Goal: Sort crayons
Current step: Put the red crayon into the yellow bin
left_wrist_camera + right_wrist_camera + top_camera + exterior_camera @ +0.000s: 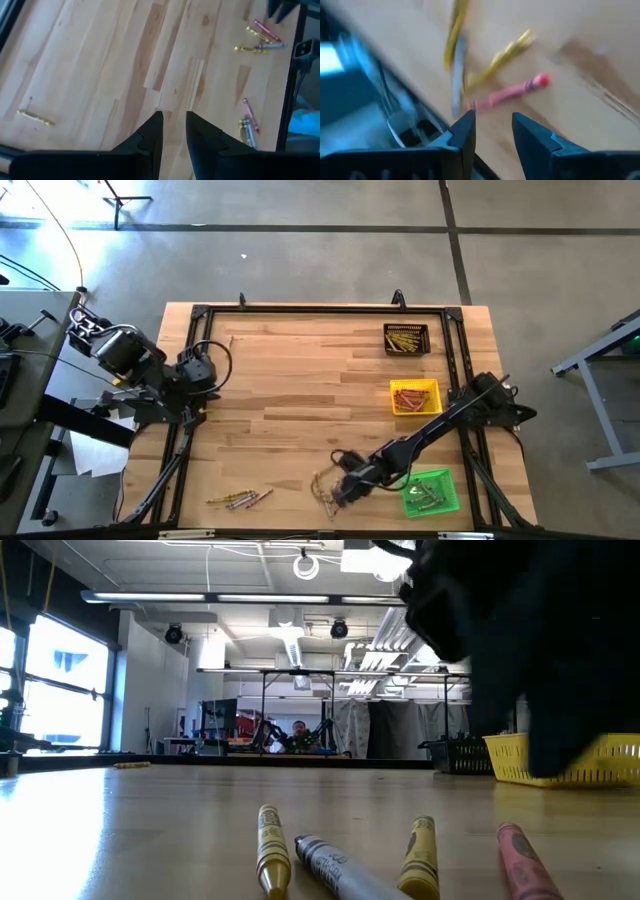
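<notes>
1. Crayons lie loose on the desk point(300, 380) in two clusters near its front edge. One cluster point(325, 485) sits just ahead of my right hand point(345, 488); the other point(240, 499) lies well apart, toward my left side.
2. My right hand is empty, fingers parted with a narrow gap. A pink crayon point(512, 90) lies just beyond the fingertips, its long axis running across the gap.
3. My left hand point(173, 131) waits far off, fingers slightly parted, holding nothing. The right is clearly nearer.
4. Right wrist view is smeared, so crayon overlaps are uncertain. My arm hides part of the green tray point(440, 490).
</notes>
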